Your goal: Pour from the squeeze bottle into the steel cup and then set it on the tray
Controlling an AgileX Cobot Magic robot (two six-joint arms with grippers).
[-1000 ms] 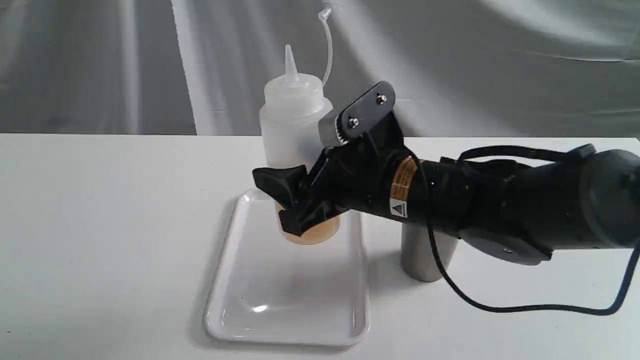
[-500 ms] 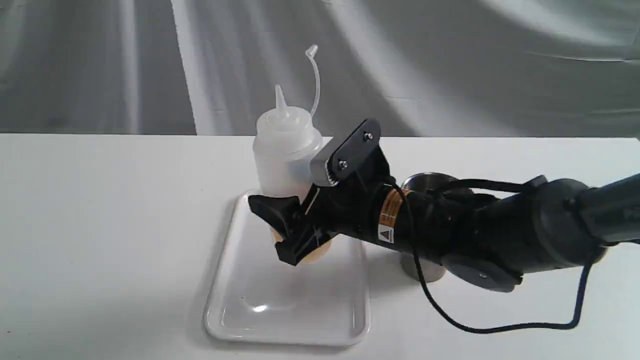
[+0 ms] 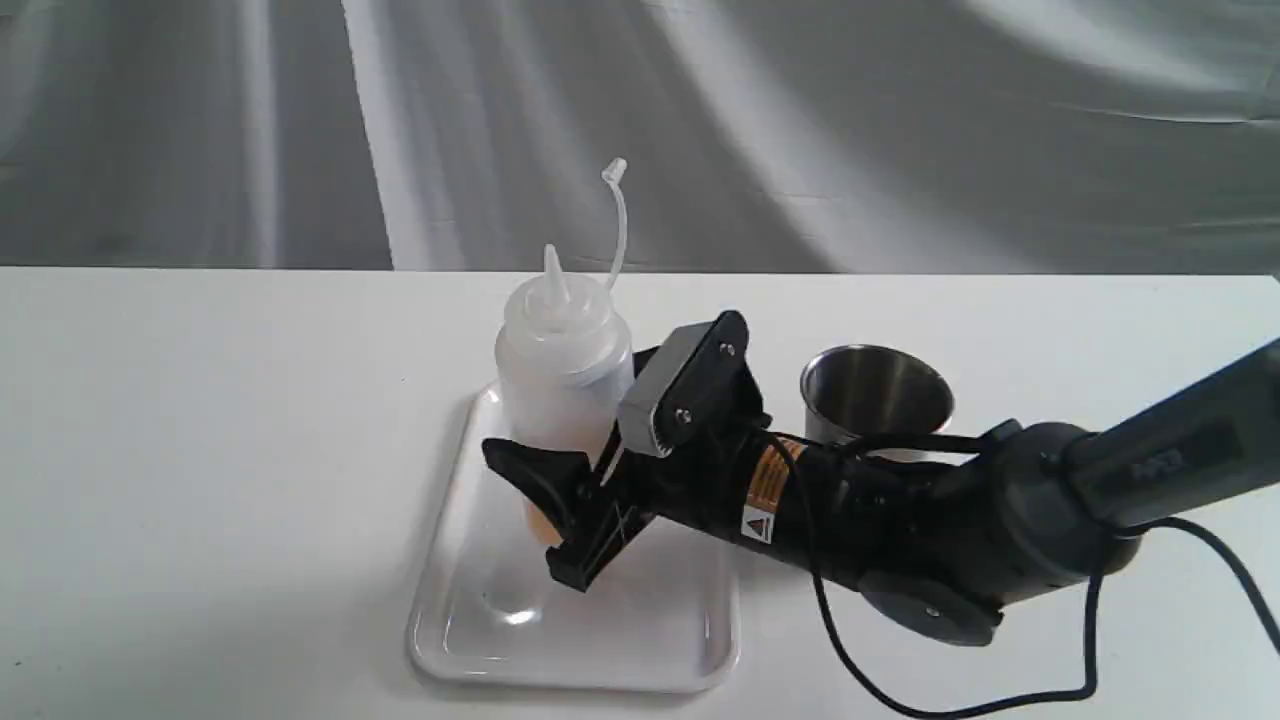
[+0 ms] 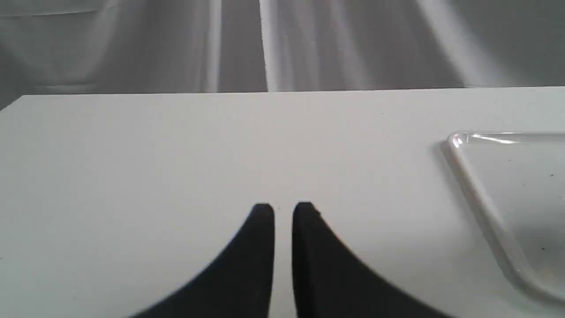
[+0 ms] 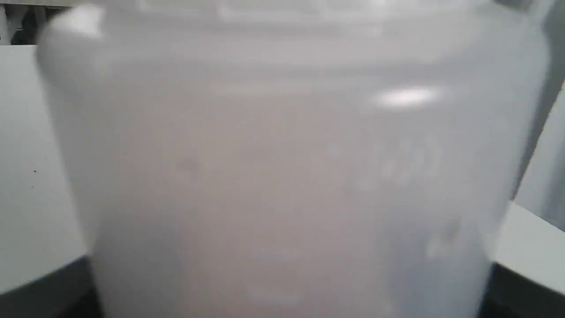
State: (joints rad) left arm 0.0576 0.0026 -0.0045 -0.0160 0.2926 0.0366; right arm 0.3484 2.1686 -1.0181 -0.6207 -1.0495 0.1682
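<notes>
Matte table (image 3: 200, 450) holds glossy tray (image 3: 600, 640) (rounded corners) under translucent squeeze bottle (image 3: 560, 370).

Worktop (image 3: 200, 450): flat, matte white, plain surface; its far edge runs straight across the exterior view. A few tiny dark specks near the front left (too small to identify).

Directly on it:
- glossy white rectangular plastic tray (image 3: 600, 650) with rounded corners and a low raised rim, lying flat, near the front, about mid-width.
- brushed stainless-steel cup (image 3: 875, 395), tapered, no handle, upright, mouth up, dark shiny inside. Stands right of the tray, near it but not touching.
</notes>
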